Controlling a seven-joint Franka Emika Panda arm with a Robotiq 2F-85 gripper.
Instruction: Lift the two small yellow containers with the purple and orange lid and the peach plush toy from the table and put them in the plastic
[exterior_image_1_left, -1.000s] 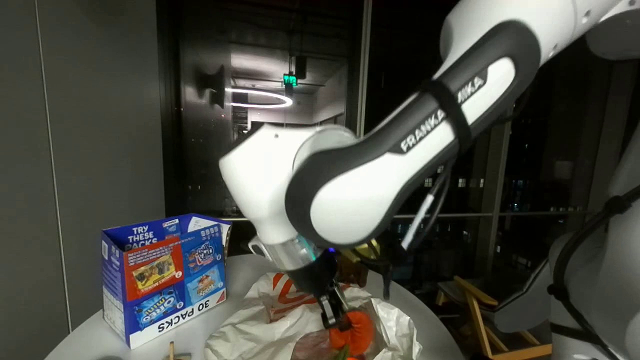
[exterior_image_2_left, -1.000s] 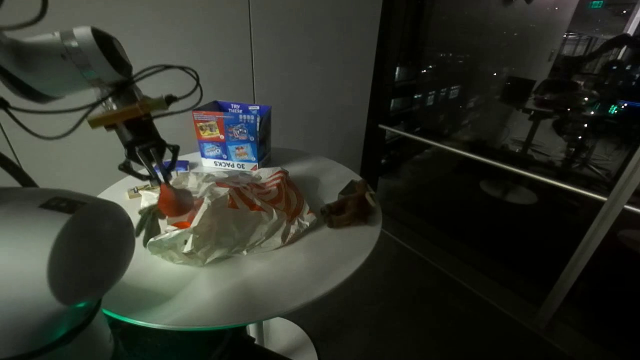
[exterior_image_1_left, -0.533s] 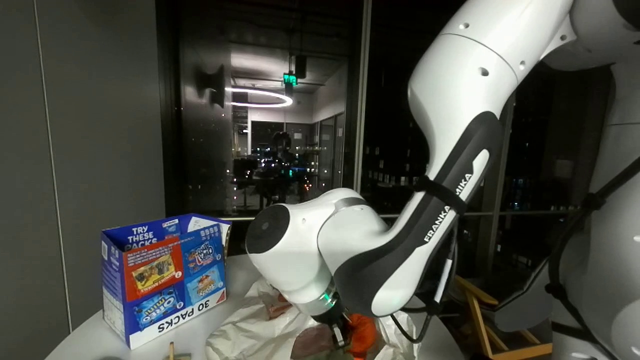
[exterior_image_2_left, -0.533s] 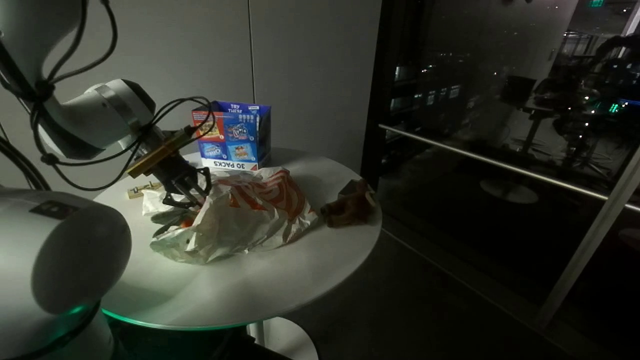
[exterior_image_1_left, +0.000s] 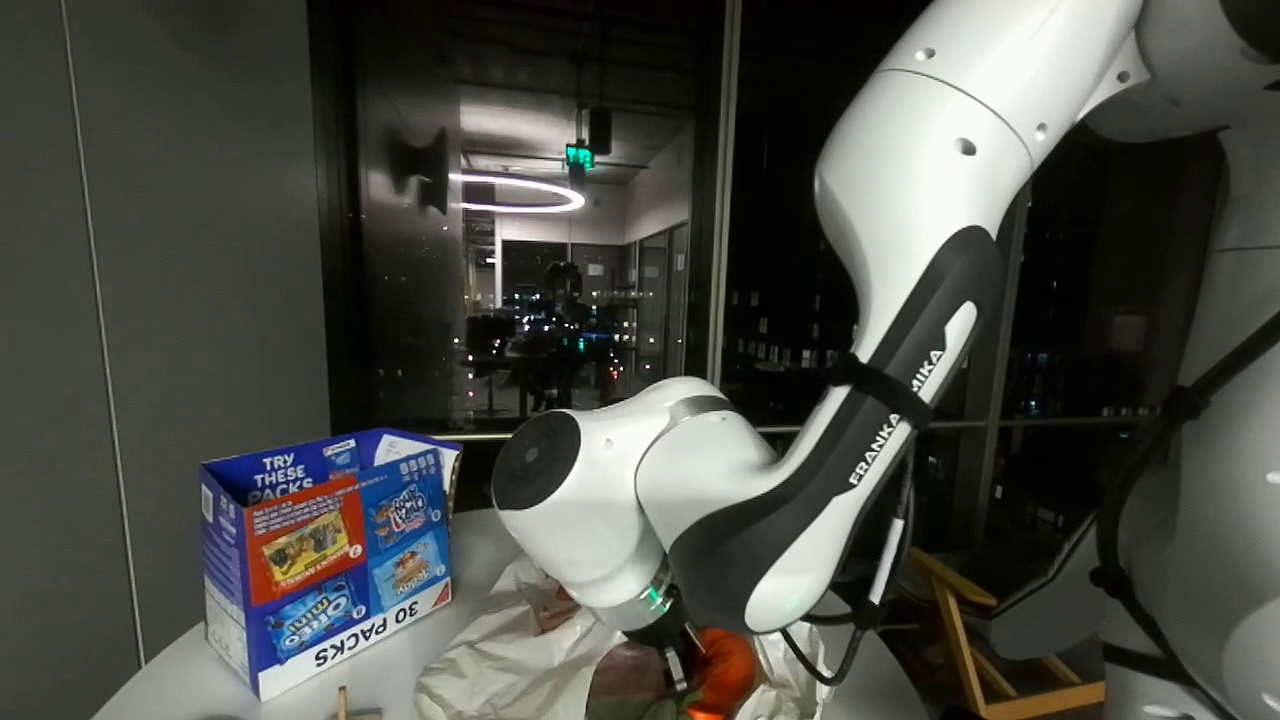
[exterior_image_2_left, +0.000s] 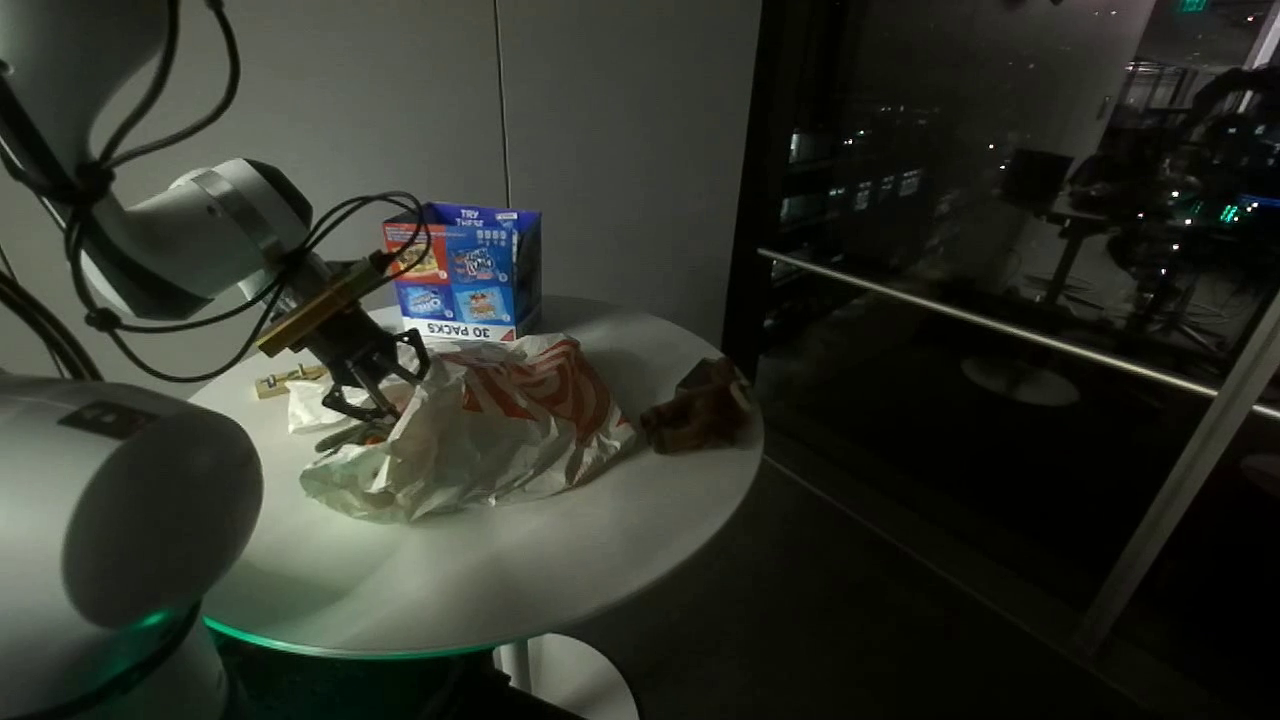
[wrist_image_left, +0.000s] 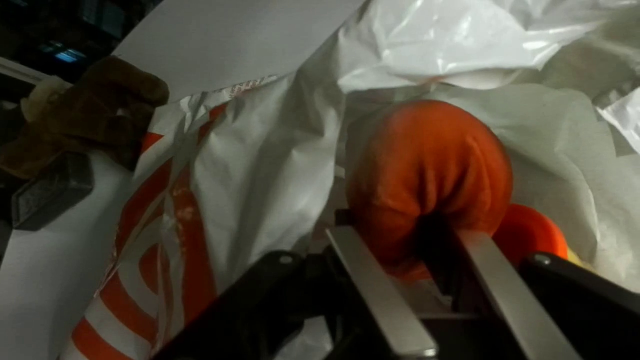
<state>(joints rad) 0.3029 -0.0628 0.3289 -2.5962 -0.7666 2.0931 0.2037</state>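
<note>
While the metal fingers (wrist_image_left: 382, 290) of the black gripper (wrist_image_left: 392, 230) stand apart, a round orange-red plush toy (wrist_image_left: 425, 175) bulging between their tips, I cannot tell whether they squeeze it. Held at the mouth of the crinkled white plastic bag (exterior_image_2_left: 480, 460) a second ago, it now sits inside, beside a bright orange lid (wrist_image_left: 537, 232); presumably only release remains for it.
</note>
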